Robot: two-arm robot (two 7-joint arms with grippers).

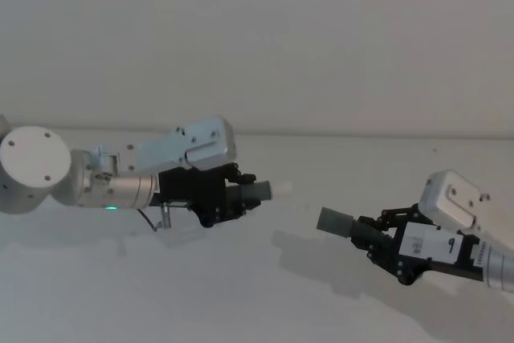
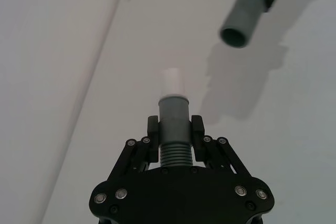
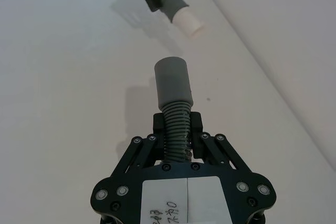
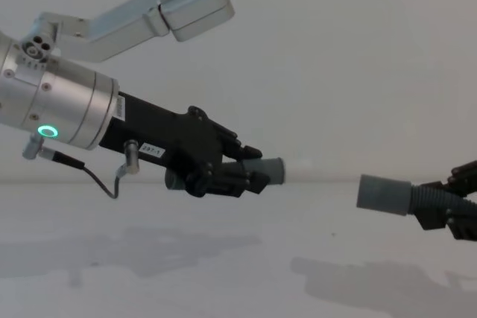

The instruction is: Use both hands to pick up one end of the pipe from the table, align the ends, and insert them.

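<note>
Both pipe pieces hang above the white table (image 1: 241, 295), their ends facing each other across a gap. My left gripper (image 1: 243, 192) is shut on the smooth grey cuff of one piece, which carries a white tip (image 2: 172, 81). My right gripper (image 1: 374, 236) is shut on the ribbed part (image 3: 177, 124) of the other piece; its open grey cuff (image 1: 333, 221) points toward the left one. In the chest view the right cuff (image 4: 384, 194) sits slightly lower than the left cuff (image 4: 271, 170). The ends do not touch.
The table's far edge (image 1: 345, 134) meets a plain pale wall. Shadows of both arms fall on the bare table surface below the grippers.
</note>
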